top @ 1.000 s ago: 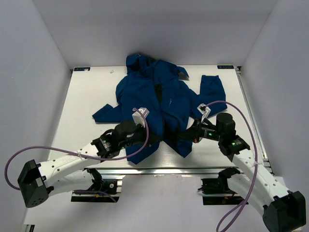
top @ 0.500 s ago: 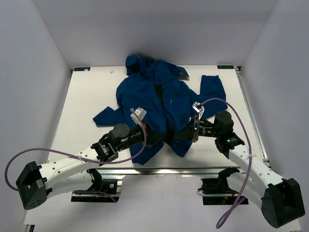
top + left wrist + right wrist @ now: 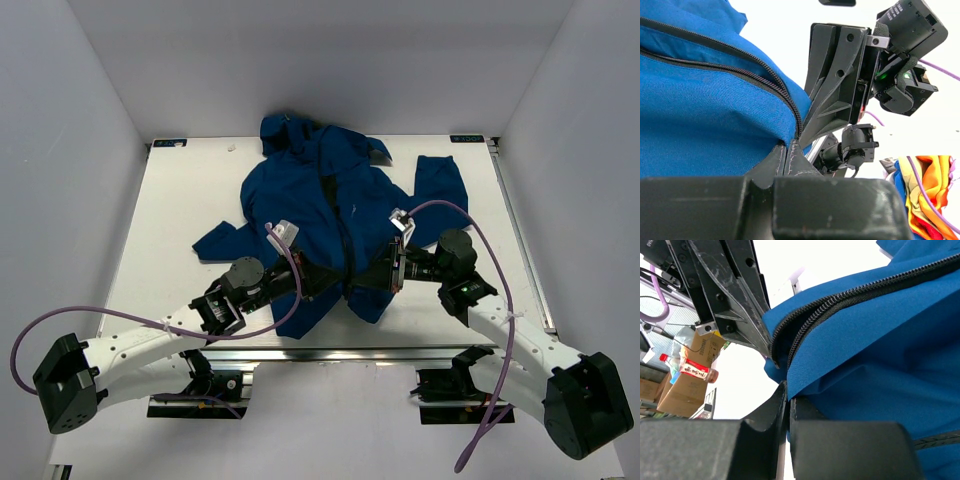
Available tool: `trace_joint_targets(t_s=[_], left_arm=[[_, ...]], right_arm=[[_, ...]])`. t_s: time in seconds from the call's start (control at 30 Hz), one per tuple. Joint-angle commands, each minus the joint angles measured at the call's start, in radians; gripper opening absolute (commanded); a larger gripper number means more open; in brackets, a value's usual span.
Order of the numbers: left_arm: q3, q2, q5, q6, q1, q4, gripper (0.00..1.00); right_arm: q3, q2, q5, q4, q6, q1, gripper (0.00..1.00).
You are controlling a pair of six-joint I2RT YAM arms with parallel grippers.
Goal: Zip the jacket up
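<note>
1 jacket [image 3: 290,190] hem, nipped by left pincer [image 3: 338,284] and right pincer [image 3: 362,283].

Robotics lab test cell; white table [image 3: 180,200] boxed in on three sides by plain white walls [image 3: 60,150]; aluminium rail [image 3: 330,352] along the near edge, with the left arm [image 3: 135,345] and right arm [image 3: 520,342] mounted there; purple cable [image 3: 130,318] looping loose; wrist views show storage clutter outside the cell: stacked cardboard boxes [image 3: 682,395], a red-labelled bottle [image 3: 687,369], a heap of coloured cloth [image 3: 932,195].
</note>
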Motion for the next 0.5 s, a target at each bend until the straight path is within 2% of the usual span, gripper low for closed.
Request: trace_joint_targets(t_s=[0.0,0.47], left_arm=[[0.011,-0.005,0.003,-0.001,-0.003,0.028,0.00],[0.021,0.002,-0.004,-0.020,-0.003,0.016,0.00]], right_arm=[[0.030,-0.010,0.006,0.091,0.005,0.008,0.00],[0.028,-0.003,-0.005,0.182,0.048,0.014,0.00]])
